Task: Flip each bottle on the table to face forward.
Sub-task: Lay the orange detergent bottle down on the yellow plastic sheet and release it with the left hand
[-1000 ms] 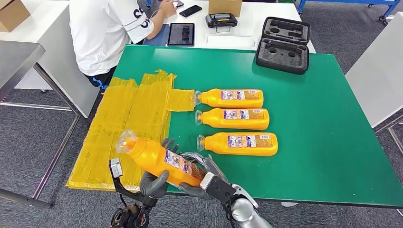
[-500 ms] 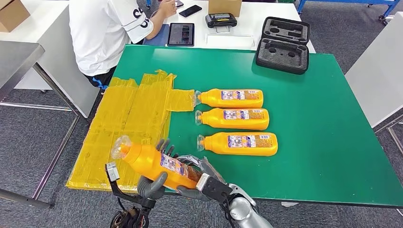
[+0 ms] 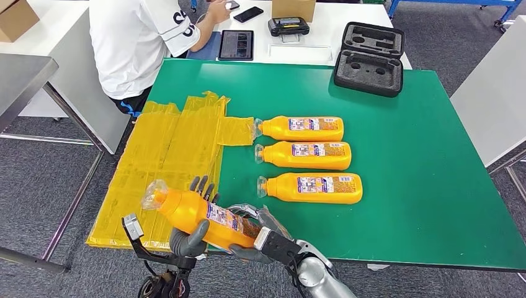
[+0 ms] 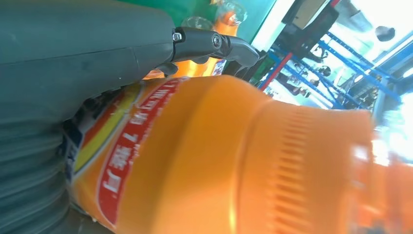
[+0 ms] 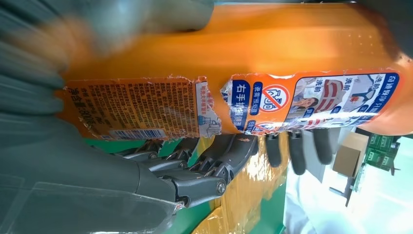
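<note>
Holding one bottle [image 3: 197, 214] in the right hand's fingers [image 3: 188, 241] | three bottles [image 3: 307, 153] lying on table [image 3: 428, 186]

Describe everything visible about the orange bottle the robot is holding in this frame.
The held bottle is orange plastic with a ribbed shoulder, a clear cap over its neck and a torn paper label of printed text and blue pictures. It is lifted off the green table, near its front left corner over the yellow sheet, lying tilted with the cap up and to the left. The left robot hand is open around its middle from below; the right robot hand holds its base end.
</note>
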### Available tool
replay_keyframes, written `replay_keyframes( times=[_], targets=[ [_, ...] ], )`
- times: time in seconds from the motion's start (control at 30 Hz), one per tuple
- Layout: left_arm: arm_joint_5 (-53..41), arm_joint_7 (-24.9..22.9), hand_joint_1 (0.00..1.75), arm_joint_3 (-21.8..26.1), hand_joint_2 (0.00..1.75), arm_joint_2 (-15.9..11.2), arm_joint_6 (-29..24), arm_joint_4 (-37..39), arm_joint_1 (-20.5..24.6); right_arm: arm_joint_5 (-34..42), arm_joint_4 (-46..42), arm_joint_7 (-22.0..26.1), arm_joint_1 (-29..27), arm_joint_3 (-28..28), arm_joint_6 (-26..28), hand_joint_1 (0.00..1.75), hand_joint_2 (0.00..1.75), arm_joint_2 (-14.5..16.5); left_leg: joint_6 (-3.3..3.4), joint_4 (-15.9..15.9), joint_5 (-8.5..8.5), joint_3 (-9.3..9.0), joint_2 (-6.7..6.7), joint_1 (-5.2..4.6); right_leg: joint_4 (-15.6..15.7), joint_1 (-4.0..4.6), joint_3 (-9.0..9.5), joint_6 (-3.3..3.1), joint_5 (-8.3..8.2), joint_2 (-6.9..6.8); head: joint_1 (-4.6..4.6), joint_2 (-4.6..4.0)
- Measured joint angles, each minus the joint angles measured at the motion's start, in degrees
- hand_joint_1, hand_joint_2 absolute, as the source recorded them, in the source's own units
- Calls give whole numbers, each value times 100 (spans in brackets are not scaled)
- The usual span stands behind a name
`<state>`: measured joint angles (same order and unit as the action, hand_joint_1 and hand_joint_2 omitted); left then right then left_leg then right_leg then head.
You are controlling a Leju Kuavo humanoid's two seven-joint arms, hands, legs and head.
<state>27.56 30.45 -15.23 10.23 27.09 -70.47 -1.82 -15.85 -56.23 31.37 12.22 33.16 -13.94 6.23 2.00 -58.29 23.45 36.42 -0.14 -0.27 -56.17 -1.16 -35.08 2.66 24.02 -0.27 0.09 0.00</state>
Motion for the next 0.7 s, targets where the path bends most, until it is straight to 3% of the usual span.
replay_keyframes(
  times=[0.3,0.37,0.43,0.5,0.7],
  targets=[
    [-92,19,0,54,175,20,-57,-63,-3,16,43,2,17,19,-7,175,175,-1,0,0,0,0,0,0,0,0,0,0,0,0,0,0],
    [-110,41,24,54,175,20,-50,-65,-3,16,47,2,17,21,-7,175,175,-2,0,0,0,0,0,0,0,0,0,0,0,0,-1,0],
    [-125,70,110,54,175,20,-30,-65,-3,18,50,2,17,23,-7,175,175,-2,0,0,0,0,0,0,0,0,-1,0,0,0,-1,0],
    [-156,103,174,54,175,20,-7,-65,-2,22,52,1,17,24,-7,175,175,-2,0,0,0,0,0,0,0,0,-1,0,0,0,0,0],
    [-229,176,175,53,175,20,37,-65,1,29,54,-1,22,22,-7,175,175,-2,0,0,0,0,1,0,0,0,-2,0,0,1,0,0]
  ],
)
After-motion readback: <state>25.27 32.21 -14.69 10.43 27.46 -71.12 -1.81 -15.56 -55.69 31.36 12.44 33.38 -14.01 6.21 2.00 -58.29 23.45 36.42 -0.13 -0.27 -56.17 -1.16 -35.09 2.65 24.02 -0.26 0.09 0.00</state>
